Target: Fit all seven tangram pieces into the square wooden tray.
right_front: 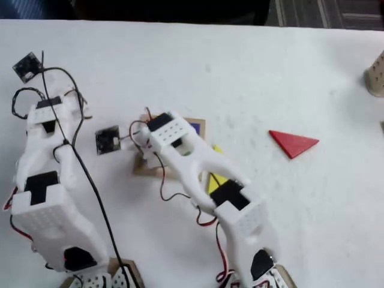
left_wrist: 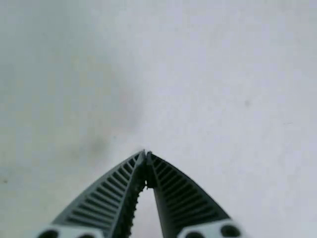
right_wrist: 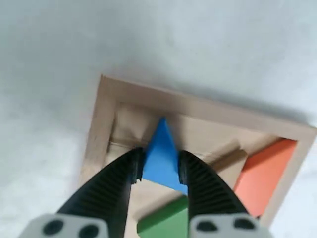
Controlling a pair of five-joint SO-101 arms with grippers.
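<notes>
Gripping noted on the right side: the right gripper (right_wrist: 159, 161) has its two ribbed fingers (right_wrist: 119, 183) pressed against opposite edges of the blue triangle (right_wrist: 161, 151), jaws parted only as far as the piece is wide. The triangle sits over the square wooden tray (right_wrist: 105, 116), its apex aimed toward the tray's far wall near one corner. Whether its underside touches the tray floor cannot be told from this angle.

Inside the tray: an orange piece (right_wrist: 262, 173) lies flat against the wall on one side, and a green piece (right_wrist: 163, 220) lies flat just beside the blue triangle's base, partly under the fingers. A brown piece lies between the blue triangle and the orange piece.

High view: the right arm (right_front: 198, 162) leans across the tray (right_front: 145, 168) and covers most of it. A yellow piece (right_front: 216, 181) shows at the arm's edge (seated in the tray or not, cannot tell). The red triangle (right_front: 293, 143) lies flat on the white table (right_front: 240, 72), outside the tray and well apart from it, on the right arm's side.

The left gripper (left_wrist: 145, 154) is closed, its fingertips meeting with nothing between them, above bare table surface. The left arm (right_front: 48, 174) stands well apart from the tray. A tan, cup-like object with holes sits at the picture's right edge.
</notes>
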